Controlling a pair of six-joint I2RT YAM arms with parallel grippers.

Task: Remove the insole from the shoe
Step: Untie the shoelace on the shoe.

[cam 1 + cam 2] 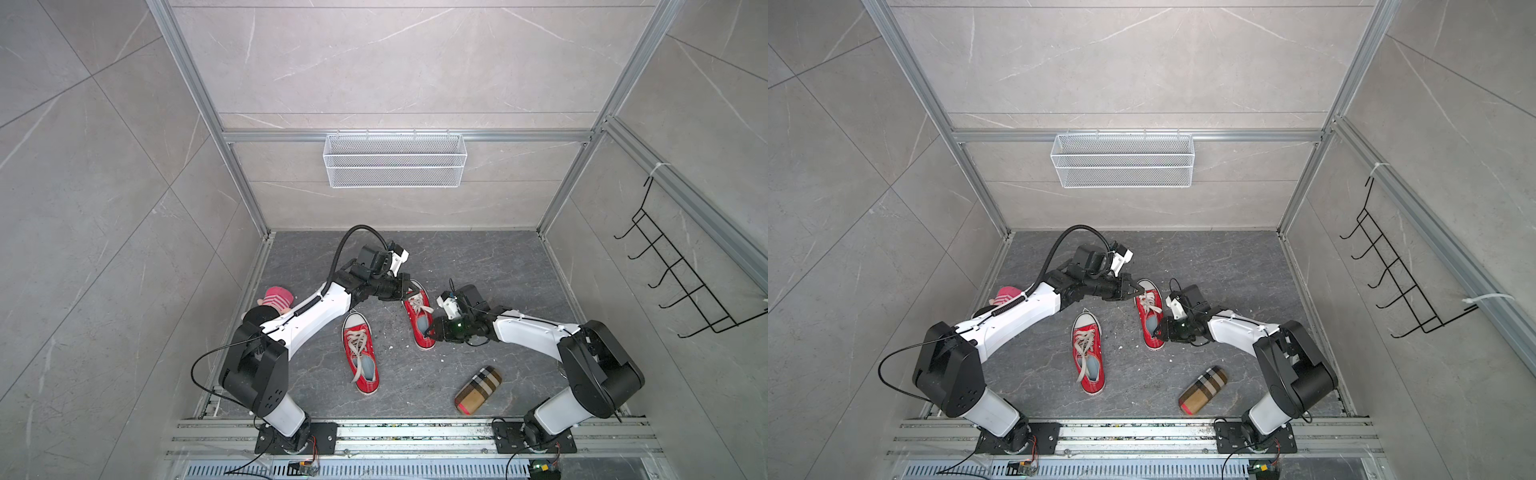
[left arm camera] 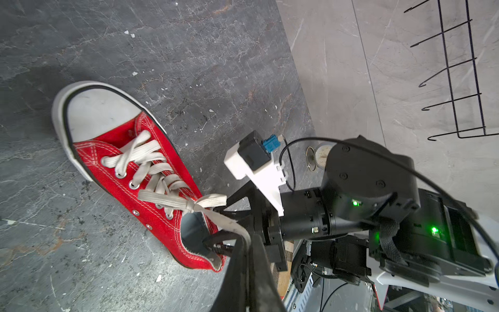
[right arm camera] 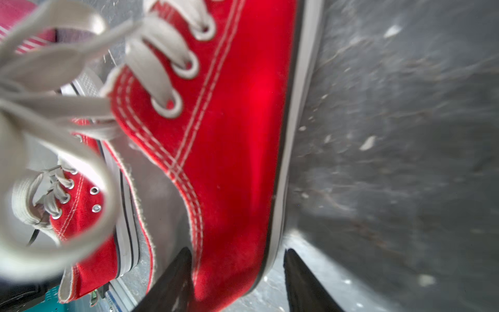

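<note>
Ok so the work area is a boxed-in dark stone floor [image 1: 478, 257] — tile walls [image 1: 395, 75] at the back and both sides, plus an aluminium rail [image 1: 415, 432] along the front edge where the left arm [image 1: 316, 311] and right arm [image 1: 528, 328] are bolted down. Open floor is mostly the strip along the back wall, the stretch on the far right, and a patch front-middle. Where the action is, it's tight: both grippers are on the same shoe [image 1: 424, 340], which lies mid-floor, toe toward the back wall, heel toward the front.

The left gripper [image 2: 244, 239] is closed all the way, sitting by the toe end of the shoe, and in the left wrist view it looks to have the end of a lace [image 2: 224, 218] pinched. The right gripper [image 1: 429, 330] is at the heel end, jaws partly apart and straddling the shoe's side wall — one finger down inside the opening, the other outside by the sole. Can't tell if it's actually squeezing. The insole [image 1: 422, 322] is grey-blue and sits inside that shoe, by the right gripper's inner finger.

Head count: two arms, two red sneakers (the other shoe [image 1: 360, 353] lies nearer the front, apart from the first), one plaid case [image 1: 478, 390] front right, one pink striped plush thing [image 1: 277, 298] against the left wall, half under the left arm, one white mesh basket [image 1: 395, 160] on the back wall, one black wire hook rack [image 2: 459, 81] on the right wall.
</note>
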